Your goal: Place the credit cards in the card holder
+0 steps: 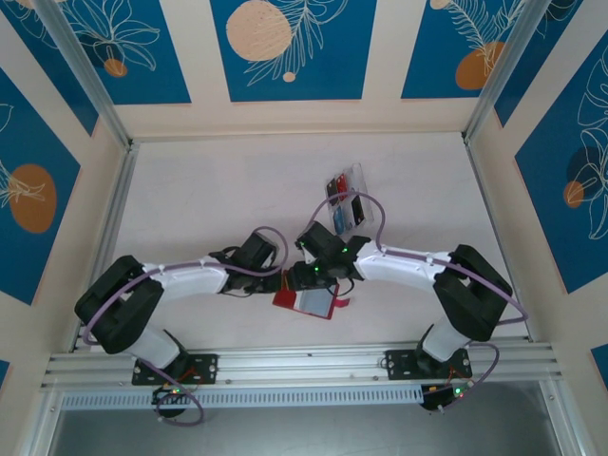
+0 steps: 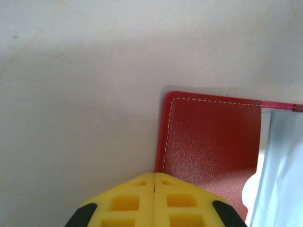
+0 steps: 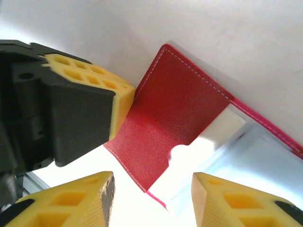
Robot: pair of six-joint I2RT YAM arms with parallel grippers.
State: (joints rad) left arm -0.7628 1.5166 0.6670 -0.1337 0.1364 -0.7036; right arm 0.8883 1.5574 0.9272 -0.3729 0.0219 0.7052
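Yellow honeycomb left gripper, I see, pinches the edge of the grainy, white-stitched red wallet; right gripper hangs released.

From above, cannot count or tell apart the small flat cards in the clear plastic compartment tray: too small. Cannot follow the far edge of the small red leather-like wallet, covered there by the left gripper and right gripper. At the left wrist, vanishes at one corner between pressed-together yellow fingers and runs off right and bottom. Sleeves washed out at the right wrist.
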